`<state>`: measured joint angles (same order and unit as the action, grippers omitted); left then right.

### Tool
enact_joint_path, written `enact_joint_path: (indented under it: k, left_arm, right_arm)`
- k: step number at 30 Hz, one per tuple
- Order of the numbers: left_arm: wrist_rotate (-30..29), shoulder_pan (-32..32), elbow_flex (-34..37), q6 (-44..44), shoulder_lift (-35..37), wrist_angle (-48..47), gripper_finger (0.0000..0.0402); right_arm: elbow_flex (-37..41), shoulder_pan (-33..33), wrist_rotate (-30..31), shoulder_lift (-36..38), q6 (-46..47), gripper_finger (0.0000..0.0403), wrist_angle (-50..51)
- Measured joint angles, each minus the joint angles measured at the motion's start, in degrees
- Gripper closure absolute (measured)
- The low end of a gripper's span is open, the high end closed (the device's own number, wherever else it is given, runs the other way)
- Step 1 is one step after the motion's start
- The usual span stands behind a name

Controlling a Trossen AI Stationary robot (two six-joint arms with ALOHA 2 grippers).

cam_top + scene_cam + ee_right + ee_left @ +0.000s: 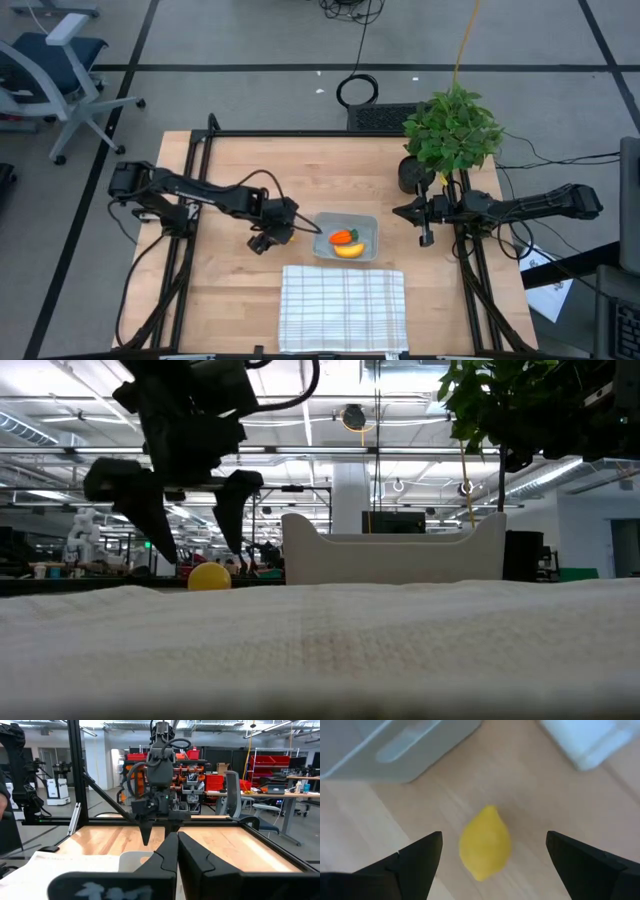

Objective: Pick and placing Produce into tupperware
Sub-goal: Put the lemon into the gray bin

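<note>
Grey floor (250, 40) with black lines, office chair (50, 70), red shelving (272, 767), ceiling strip lights (300, 420)

From above, the lemon (485, 843) is hidden under the left gripper (272, 238). The tub's (392, 557) contents are screened by its wall at table height.
</note>
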<state>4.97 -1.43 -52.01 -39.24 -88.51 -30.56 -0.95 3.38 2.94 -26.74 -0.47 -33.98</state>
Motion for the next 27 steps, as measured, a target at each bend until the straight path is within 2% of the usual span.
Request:
enact_joint_path:
  k: [7,18,27]
  left_arm:
    - [-4.22,0.27,0.00,-1.60,-3.49,1.26,0.0039]
    - [-3.95,0.55,0.02,-2.72,-7.94,2.10,0.0039]
    - [-3.41,0.61,-0.07,-4.20,-8.49,3.30,0.0039]
  right_arm:
    - [0.00,-0.02,0.00,0.00,0.02,0.0403,-0.01]
    - [0.00,0.00,0.00,-0.02,-0.09,0.0403,0.00]
    - [0.00,0.00,0.00,-0.01,-0.17,0.0403,-0.02]
